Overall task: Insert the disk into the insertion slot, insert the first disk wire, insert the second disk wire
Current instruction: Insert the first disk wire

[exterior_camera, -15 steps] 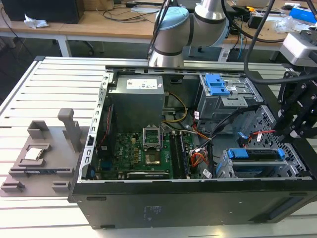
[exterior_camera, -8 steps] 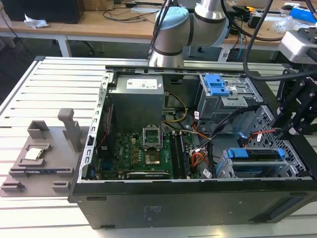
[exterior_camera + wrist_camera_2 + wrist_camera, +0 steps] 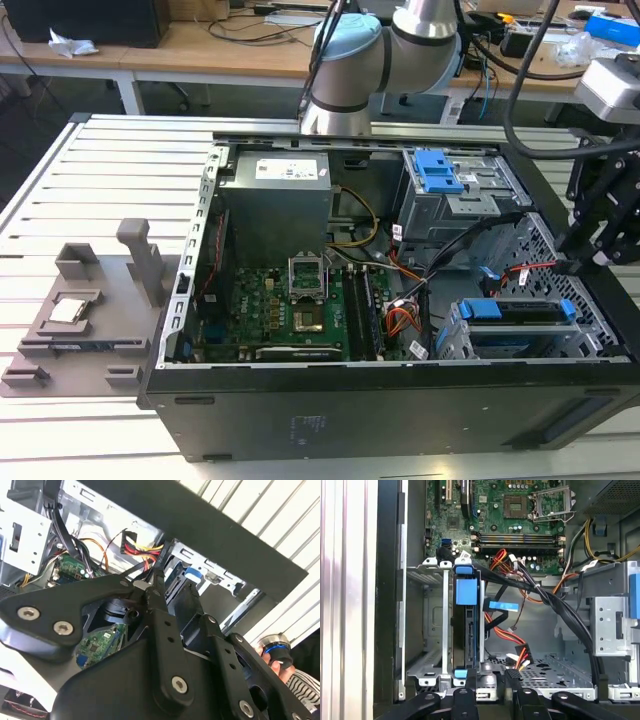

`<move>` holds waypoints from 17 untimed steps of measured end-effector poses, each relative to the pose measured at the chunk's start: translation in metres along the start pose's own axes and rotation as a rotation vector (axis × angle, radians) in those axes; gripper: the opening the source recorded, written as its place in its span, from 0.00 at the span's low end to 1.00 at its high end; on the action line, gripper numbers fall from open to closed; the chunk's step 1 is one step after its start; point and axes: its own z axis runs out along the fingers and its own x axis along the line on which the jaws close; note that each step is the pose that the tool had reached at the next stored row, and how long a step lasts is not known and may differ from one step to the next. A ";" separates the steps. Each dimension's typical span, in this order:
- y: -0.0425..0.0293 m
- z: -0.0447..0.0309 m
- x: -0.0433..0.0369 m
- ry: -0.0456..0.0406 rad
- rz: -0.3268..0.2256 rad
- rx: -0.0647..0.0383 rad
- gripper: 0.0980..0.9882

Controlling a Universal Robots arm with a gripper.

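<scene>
Blue-framed disk (image 3: 468, 630) sits inside the silver metal slot (image 3: 432, 622), fingers (image 3: 161, 610) partly open.

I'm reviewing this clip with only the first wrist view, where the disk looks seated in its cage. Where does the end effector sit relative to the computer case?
Observer: In the exterior view the end effector hangs over the end of the case on the exterior view's right, above the insertion slot.
Operator: Is anyone near the rig?
Observer: Yes. In the second wrist view a person's hand with a striped sleeve shows beyond the case wall.
Operator: Is there anything else on the bench?
Observer: A grey fixture tray lies on the slatted table, to the exterior view's left of the case.
</scene>
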 end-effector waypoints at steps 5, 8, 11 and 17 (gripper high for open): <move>-0.0159 -0.0007 -0.0026 0.0040 -0.006 0.000 0.30; -0.0161 0.0026 -0.0049 0.0109 -0.012 0.000 0.30; -0.0106 0.0092 -0.0109 0.0183 -0.022 0.000 0.30; -0.0073 0.0196 -0.0215 0.0444 -0.050 0.000 0.30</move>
